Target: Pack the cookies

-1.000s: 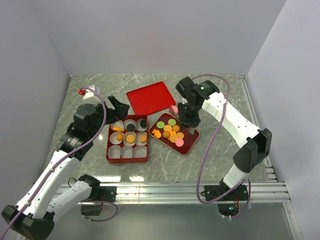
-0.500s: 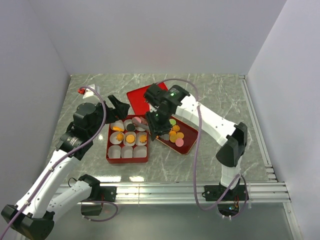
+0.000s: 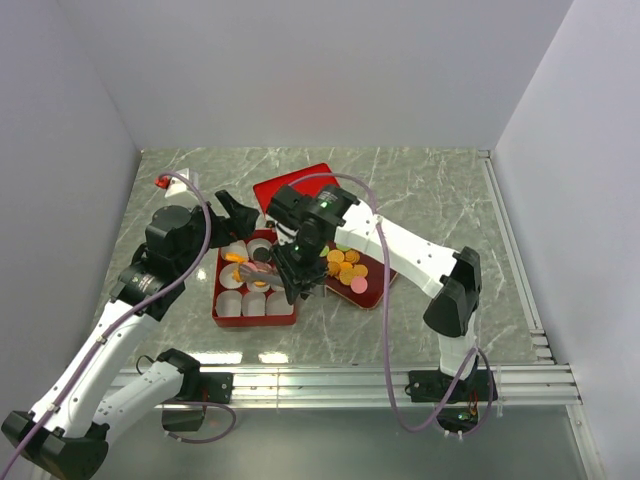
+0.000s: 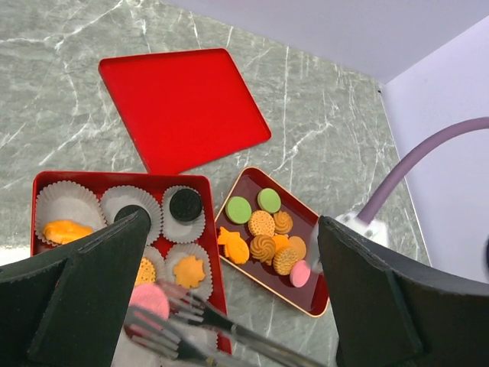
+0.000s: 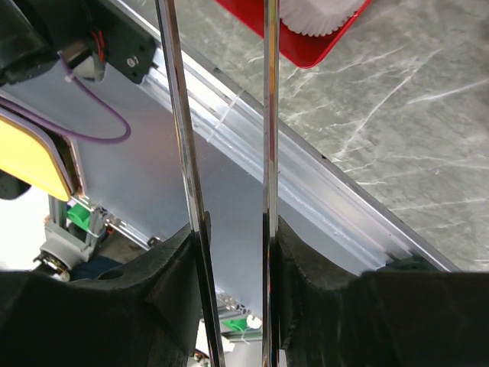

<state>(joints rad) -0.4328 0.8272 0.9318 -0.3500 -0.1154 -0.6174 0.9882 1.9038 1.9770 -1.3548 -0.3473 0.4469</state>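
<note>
Squeezing tongs (image 4: 237, 330), our right gripper (image 5: 233, 227) holds a pink cookie (image 4: 149, 300) over the middle of the box (image 4: 122, 176); our left gripper (image 4: 233, 222) is spread wide.

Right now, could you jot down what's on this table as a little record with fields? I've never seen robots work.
box: red, lined with paper cups; two hold black cookies, others orange ones
tray: loose cookies, green, orange and one pink
lid: red, flat on the table beyond the box
left gripper: open, empty, by the box's far edge
right gripper: shut on tongs
pink cookie: at the tongs' tips, over the box
</note>
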